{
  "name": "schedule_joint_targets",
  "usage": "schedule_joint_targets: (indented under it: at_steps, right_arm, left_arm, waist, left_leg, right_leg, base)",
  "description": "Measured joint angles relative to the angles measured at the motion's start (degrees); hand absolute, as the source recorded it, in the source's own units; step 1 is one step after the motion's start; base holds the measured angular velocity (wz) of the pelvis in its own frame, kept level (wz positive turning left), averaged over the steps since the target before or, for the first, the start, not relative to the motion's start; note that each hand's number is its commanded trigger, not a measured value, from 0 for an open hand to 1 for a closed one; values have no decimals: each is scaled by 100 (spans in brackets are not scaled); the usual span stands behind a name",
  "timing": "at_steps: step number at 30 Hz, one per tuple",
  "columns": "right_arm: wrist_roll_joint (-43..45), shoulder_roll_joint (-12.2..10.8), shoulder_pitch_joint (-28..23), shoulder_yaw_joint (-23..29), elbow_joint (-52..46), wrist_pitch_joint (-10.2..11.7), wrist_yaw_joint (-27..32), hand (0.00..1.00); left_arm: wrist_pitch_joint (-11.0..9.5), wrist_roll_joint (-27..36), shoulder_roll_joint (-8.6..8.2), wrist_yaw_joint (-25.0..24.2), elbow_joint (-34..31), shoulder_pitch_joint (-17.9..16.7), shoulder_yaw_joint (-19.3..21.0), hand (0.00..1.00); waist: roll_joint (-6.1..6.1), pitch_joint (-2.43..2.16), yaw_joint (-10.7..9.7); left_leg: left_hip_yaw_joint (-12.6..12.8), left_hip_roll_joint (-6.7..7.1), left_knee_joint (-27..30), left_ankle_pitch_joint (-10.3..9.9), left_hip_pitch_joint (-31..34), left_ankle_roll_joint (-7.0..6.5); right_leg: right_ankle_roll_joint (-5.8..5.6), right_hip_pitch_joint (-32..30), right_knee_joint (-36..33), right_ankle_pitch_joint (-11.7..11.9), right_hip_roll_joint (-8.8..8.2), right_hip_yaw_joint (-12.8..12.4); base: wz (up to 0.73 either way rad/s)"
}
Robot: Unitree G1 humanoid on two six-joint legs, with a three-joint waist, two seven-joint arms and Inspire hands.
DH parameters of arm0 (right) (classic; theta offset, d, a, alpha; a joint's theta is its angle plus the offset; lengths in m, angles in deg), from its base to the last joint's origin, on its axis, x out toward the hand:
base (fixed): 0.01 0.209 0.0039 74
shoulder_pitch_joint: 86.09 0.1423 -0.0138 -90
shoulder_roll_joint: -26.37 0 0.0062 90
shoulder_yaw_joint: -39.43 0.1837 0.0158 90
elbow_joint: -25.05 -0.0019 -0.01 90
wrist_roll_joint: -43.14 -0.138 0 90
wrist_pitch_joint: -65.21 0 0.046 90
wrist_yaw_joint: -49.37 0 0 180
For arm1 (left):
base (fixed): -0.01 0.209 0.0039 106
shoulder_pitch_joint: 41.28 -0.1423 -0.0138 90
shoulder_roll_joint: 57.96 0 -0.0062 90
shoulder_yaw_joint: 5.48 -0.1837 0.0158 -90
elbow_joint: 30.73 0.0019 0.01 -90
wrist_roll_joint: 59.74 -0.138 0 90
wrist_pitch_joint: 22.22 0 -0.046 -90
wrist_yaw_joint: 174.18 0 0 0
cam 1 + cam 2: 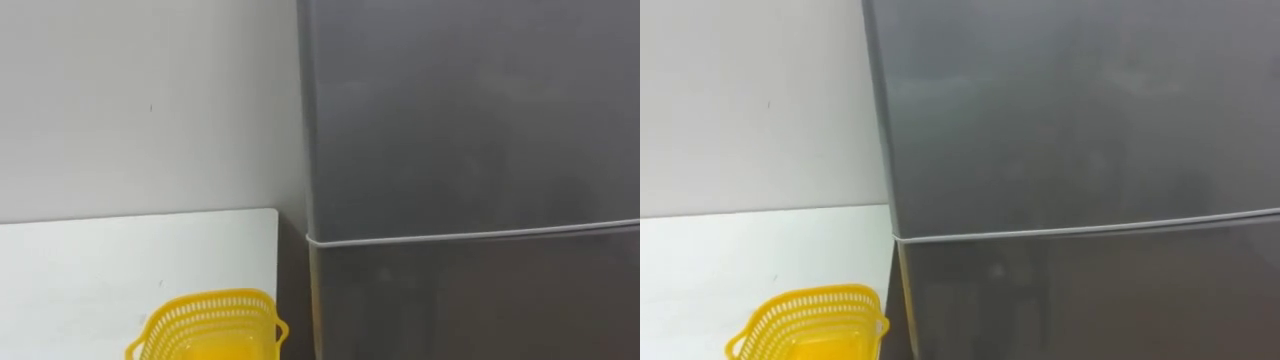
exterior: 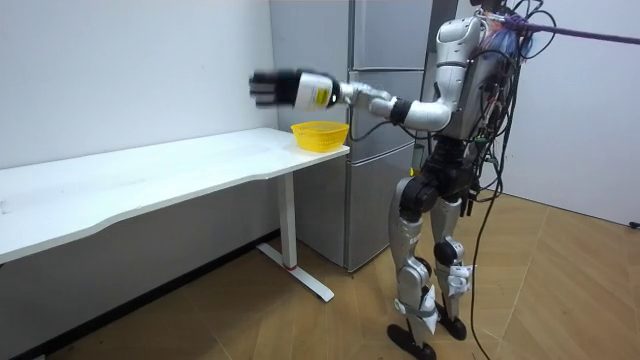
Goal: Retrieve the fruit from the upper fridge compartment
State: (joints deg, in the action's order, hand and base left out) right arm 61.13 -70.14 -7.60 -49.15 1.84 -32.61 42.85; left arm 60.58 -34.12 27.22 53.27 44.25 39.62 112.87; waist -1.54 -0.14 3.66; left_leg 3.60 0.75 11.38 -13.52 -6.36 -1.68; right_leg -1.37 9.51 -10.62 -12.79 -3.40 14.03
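The robot stands facing the grey fridge [image 1: 470,130], whose upper door [image 1: 470,110] and lower door [image 1: 480,300] are both closed. The fridge stands just beside the end of a white table [image 1: 90,260]. A yellow basket [image 1: 210,322] sits at the table's end nearest the fridge. The left hand [image 2: 270,88] is raised at chest height out over the table; whether it is open or closed cannot be told, and nothing shows in it.
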Motion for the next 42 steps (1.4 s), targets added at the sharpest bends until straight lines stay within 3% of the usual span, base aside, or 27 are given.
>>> schedule_joint_targets:
  at_steps: [2,4,7,10,15,17,20,26,31,39,42]
  right_arm:
    - [68,1,13,-1,5,24,-118,0]
    - [97,3,7,112,14,23,-235,0]
    - [61,8,22,118,117,28,-443,0]
    - [59,12,48,225,214,34,-564,0]
    - [112,39,141,220,259,22,-726,0]
    - [111,47,123,214,257,23,-748,0]
    - [185,50,102,220,255,20,-749,0]
    - [248,90,86,220,249,16,-749,0]
    - [255,179,96,221,258,19,-743,0]
    - [358,213,141,224,283,4,-727,0]
    - [358,208,162,223,274,-114,-686,0]
  left_arm:
    - [-3,-230,67,-318,-520,24,-15,0]
    - [-3,-630,138,-627,-680,127,-18,0]
    - [16,-900,228,-1137,-1057,332,-83,0]
    - [25,-701,384,-1812,-1307,501,-186,0]
    - [112,-151,404,-2953,-1426,714,-539,0]
    - [267,280,430,-3440,-1427,881,-733,0]
    - [454,432,450,-4105,-1427,1066,-884,0]
    - [842,529,480,-5272,-1423,1120,-1146,0]
    - [985,530,513,-5952,-1369,1120,-1364,0]
    - [1186,530,555,-6667,-1350,1120,-1521,0]
    - [1245,530,581,-6847,-1350,1120,-1555,0]
  waist:
    - [-32,8,-36]
    - [-72,50,-49]
    - [-87,44,-68]
    - [-76,49,-187]
    - [-110,61,-328]
    - [-130,58,-348]
    - [-172,58,-342]
    - [-281,43,-418]
    - [-351,38,-533]
    - [-258,61,-636]
    - [-214,59,-640]
  left_leg:
    - [-5,0,35,0,97,0]
    - [5,4,51,1,112,0]
    - [-64,5,53,2,139,-1]
    - [-90,7,141,1,201,-1]
    - [-61,1,210,-7,300,-10]
    - [-46,-2,210,-6,301,-10]
    - [38,-12,200,-6,285,-10]
    - [100,-14,190,-4,273,-14]
    - [102,-12,190,1,252,-13]
    - [137,-7,201,4,199,-14]
    - [169,-8,202,4,190,-15]
  right_leg:
    - [1,-38,-6,1,-5,27]
    - [5,-43,-5,3,-7,32]
    - [4,-56,-4,3,-6,42]
    - [4,-54,1,3,-17,110]
    - [5,-83,-8,3,-23,148]
    - [7,-105,-21,5,-21,118]
    - [11,-125,-29,7,-17,32]
    - [6,-161,-22,11,-23,14]
    - [6,-153,-18,10,-19,1]
    - [1,-156,1,-5,-19,-99]
    - [1,-160,-3,-5,-19,-129]
  base:
    - [6]
    - [0]
    - [6]
    - [9]
    - [7]
    - [-2]
    - [-12]
    - [-6]
    - [0]
    - [-1]
    - [-4]
